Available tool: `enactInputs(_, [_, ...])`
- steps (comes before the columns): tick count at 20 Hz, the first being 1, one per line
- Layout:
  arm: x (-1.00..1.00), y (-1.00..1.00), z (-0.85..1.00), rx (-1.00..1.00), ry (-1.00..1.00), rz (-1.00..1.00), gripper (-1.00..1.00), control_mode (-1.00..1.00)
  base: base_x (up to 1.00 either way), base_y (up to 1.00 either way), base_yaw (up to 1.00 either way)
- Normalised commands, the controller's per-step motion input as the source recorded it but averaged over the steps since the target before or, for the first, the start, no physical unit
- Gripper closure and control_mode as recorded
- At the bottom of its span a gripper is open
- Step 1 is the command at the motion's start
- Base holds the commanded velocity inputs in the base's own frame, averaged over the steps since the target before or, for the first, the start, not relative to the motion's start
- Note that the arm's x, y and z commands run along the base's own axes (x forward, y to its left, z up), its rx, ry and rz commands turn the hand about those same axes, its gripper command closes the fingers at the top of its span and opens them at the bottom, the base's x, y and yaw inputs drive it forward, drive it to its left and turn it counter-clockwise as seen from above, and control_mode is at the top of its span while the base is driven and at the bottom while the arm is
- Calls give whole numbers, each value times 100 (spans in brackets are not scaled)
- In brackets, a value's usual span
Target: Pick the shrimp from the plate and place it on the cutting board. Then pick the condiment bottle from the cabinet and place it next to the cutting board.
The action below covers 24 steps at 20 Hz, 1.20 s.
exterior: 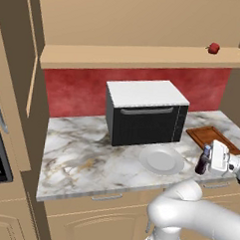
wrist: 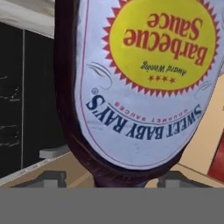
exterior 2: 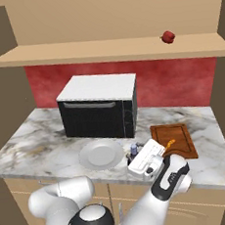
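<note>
As I had my open jaws around the upright condiment bottle (exterior: pixel 203 161), it stood on the table (exterior: pixel 85 150), between the plate (exterior: pixel 161 159) and the cutting board (exterior: pixel 213 138), which lay just to my right. The shrimp (exterior 2: pixel 170 144) already rested on that board. My arm was bent low, wrist level.

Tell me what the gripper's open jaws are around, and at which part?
The gripper's open jaws are around the condiment bottle at its dark neck, between plate and cutting board.
</note>
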Motion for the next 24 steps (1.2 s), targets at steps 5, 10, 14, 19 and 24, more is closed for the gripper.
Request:
enactInputs(5, [0,0,0,0,-2,0,-100,-100,0,0,0])
enactInputs(10, [-7,-5,0,0,-2,0,-100,-100,0,0,0])
enactInputs(14, [-8,-12,7,-2,0,0,-100,-100,0,0,0])
enactInputs(19, [-4,-18,29,-6,0,0,-100,-100,0,0,0])
enactInputs(24, [0,-10,46,-8,0,0,-100,-100,0,0,0])
